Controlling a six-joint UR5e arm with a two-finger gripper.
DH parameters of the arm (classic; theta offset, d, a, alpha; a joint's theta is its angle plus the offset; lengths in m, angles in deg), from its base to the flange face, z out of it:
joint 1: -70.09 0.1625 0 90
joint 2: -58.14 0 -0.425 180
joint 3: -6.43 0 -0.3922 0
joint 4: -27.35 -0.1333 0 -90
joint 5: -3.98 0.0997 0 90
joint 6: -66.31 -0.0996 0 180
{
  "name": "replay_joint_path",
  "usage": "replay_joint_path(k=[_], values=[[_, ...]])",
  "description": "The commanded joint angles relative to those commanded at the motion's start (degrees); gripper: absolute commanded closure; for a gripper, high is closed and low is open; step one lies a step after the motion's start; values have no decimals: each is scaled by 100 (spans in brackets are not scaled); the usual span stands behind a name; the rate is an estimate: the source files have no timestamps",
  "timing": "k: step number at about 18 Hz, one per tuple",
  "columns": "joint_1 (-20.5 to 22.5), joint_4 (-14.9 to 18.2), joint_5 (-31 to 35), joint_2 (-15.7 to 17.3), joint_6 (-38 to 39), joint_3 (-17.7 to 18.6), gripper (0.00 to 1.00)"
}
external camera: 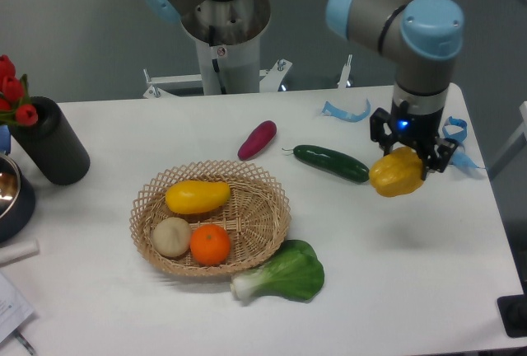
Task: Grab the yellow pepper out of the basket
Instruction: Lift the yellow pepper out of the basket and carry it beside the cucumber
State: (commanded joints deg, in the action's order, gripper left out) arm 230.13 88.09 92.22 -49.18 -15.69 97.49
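We have the yellow pepper [397, 172] clamped in the gripper [409, 161] — held in the air near the table's [428, 274] right edge, well apart from the basket [268, 208]. Grip looks top-heavy, so we keep the jaws closed and move smoothly — no jerks near the cucumber [331, 162].
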Motion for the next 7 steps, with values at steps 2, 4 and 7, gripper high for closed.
replay_joint_path(k=[2,4,7], values=[[79,44,0,35,-9,-9,43],[176,131,-17,44,-26,9,43],[194,132,0,53,-70,88,43]])
